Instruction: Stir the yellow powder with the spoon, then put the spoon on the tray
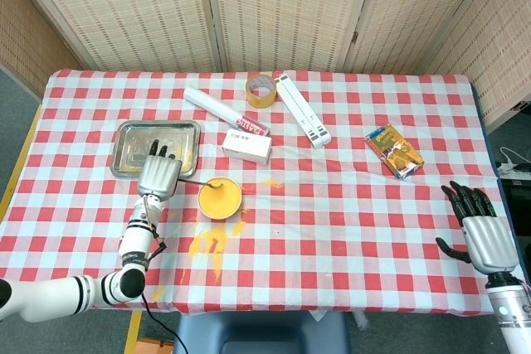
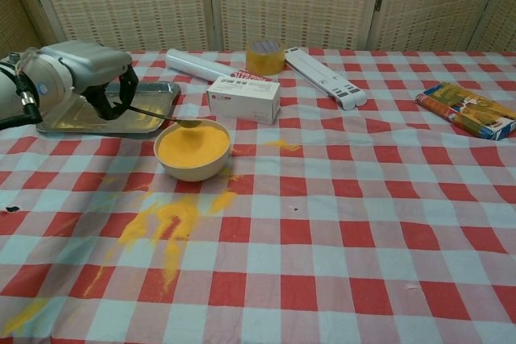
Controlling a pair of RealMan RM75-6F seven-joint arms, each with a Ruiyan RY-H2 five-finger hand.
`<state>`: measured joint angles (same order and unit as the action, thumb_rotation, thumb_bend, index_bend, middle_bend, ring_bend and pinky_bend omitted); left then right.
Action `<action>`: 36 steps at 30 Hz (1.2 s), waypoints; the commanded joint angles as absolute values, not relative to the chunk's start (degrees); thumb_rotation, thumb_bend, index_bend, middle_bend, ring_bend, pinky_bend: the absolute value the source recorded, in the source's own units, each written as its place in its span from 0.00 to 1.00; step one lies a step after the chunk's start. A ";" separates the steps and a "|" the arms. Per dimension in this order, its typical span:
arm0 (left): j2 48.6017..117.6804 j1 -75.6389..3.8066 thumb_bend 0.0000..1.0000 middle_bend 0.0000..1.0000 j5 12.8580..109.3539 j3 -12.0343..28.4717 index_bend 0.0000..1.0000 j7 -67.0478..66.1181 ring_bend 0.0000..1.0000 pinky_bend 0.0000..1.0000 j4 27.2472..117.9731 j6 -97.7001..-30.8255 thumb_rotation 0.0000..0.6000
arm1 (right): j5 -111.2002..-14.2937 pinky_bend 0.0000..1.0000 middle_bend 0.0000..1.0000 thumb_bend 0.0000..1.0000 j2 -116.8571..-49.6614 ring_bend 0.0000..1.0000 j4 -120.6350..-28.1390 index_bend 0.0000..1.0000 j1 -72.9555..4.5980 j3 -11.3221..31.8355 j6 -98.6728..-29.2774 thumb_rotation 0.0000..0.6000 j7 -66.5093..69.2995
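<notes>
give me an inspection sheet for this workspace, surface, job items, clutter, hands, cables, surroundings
Surface: checked tablecloth; spilled yellow powder in front of the bowl.
Job's things: bowl of yellow powder; spoon, its tip at the bowl's far rim; metal tray behind the bowl.
Clutter: white box, tape roll, white tube, white folded stand, colourful box.
Hands: left hand holds the spoon; right hand open, idle.
Cables: white cable beside the table.
Surroundings: woven screen behind.

1. Left of frame: bowl (image 1: 220,197) sits just right of the tray (image 1: 133,143); white box (image 1: 246,146) stands close at upper right.
2. Lower and centre-right desk (image 1: 348,230): open cloth, passable.
3. Upper centre: tape roll (image 1: 260,89), tube (image 1: 224,110) and white bar (image 1: 302,110) crowd together.
</notes>
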<state>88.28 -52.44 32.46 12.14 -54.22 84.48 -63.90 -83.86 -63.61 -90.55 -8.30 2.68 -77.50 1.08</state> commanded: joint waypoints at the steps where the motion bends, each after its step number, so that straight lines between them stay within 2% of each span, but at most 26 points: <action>1: 88.58 -52.62 0.74 0.37 32.27 11.41 0.87 -54.05 0.12 0.00 83.52 -63.18 1.00 | -83.69 0.00 0.00 0.18 -63.77 0.00 -90.47 0.00 -8.51 2.73 -77.09 1.00 0.97; 9: 87.17 -51.98 0.74 0.37 33.59 9.10 0.87 -54.45 0.12 0.00 85.94 -63.60 1.00 | -85.50 0.00 0.00 0.18 -63.76 0.00 -91.34 0.00 -7.98 2.18 -78.74 1.00 0.46; 21: 82.22 -50.04 0.73 0.37 35.92 7.39 0.87 -51.86 0.12 0.00 97.04 -65.38 1.00 | -86.53 0.00 0.00 0.18 -63.64 0.00 -91.86 0.00 -8.03 1.58 -78.55 1.00 0.67; 29: 83.70 -50.99 0.73 0.38 34.06 9.67 0.87 -49.66 0.14 0.00 90.41 -64.48 1.00 | -85.80 0.00 0.00 0.18 -63.62 0.00 -91.56 0.00 -8.18 1.83 -78.08 1.00 0.84; 36: 84.92 -51.34 0.73 0.38 33.21 9.78 0.87 -48.78 0.14 0.00 85.97 -62.64 1.00 | -85.00 0.00 0.00 0.18 -63.85 0.00 -91.26 0.00 -8.35 2.13 -77.62 1.00 0.47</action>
